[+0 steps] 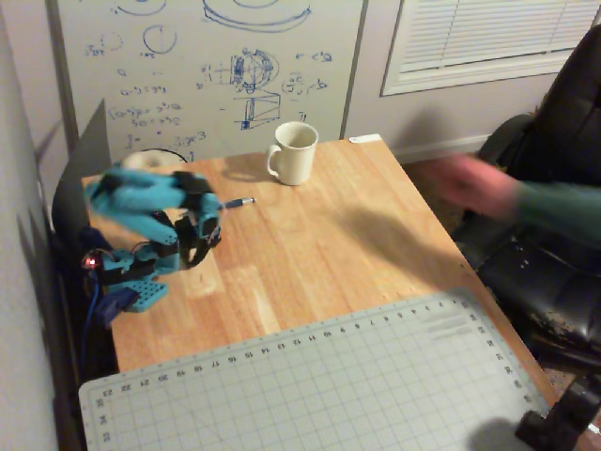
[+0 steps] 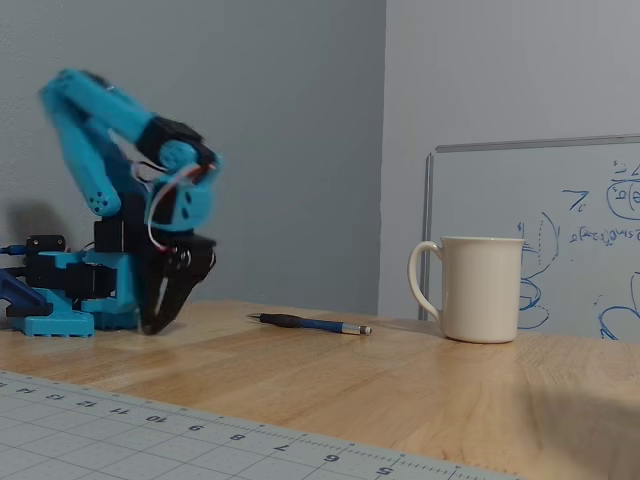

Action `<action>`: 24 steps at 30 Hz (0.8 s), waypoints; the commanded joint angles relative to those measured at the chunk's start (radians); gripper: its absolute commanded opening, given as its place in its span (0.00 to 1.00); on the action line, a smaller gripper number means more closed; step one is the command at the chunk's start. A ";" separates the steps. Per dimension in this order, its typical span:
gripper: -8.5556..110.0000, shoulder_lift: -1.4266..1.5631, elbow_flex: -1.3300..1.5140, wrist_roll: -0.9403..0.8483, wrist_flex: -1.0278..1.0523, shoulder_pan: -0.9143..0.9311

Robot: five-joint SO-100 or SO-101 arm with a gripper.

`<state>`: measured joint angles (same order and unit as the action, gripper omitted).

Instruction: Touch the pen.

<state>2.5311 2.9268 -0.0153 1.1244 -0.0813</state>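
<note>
1. We see the pen (image 2: pixel 310 323) lying flat on the wooden table (image 2: pixel 420 390), between the blue arm (image 2: pixel 110 160) and the cream mug (image 2: pixel 480 288), apart from both in the low fixed view.
2. In the high fixed view the pen (image 1: pixel 237 202) is partly hidden behind the arm (image 1: pixel 141 193); only its eraser end pokes out toward the mug (image 1: pixel 295 152).
3. The gripper (image 2: pixel 160 318) points down with its dark tip at or just above the tabletop, close to the arm's own base (image 2: pixel 60 300). We note a clear gap of bare wood between it and the pen's near end.
4. We see the dark fingers (image 2: pixel 185 275) as one tapering wedge, with no gap visible between them, and nothing is held; whether they are fully closed we cannot tell.
5. The arm is folded, its upper links blurred in both fixed views.
6. A grey cutting mat (image 1: pixel 310 385) with a ruled edge covers the near end of the table.
7. A whiteboard (image 1: pixel 207 66) with blue sketches stands behind the mug.
8. At the right edge of the high fixed view, a blurred hand (image 1: pixel 474 183) in a green sleeve reaches over toward the table from a black chair (image 1: pixel 554 235).
</note>
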 commanded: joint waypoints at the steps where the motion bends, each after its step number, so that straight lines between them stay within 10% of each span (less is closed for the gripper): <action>1: 0.08 0.808 0.212 0.006 0.012 -0.003; 24: 0.08 0.816 0.212 0.008 0.046 0.000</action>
<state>3.3211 3.1523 -0.0153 1.1674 -0.0782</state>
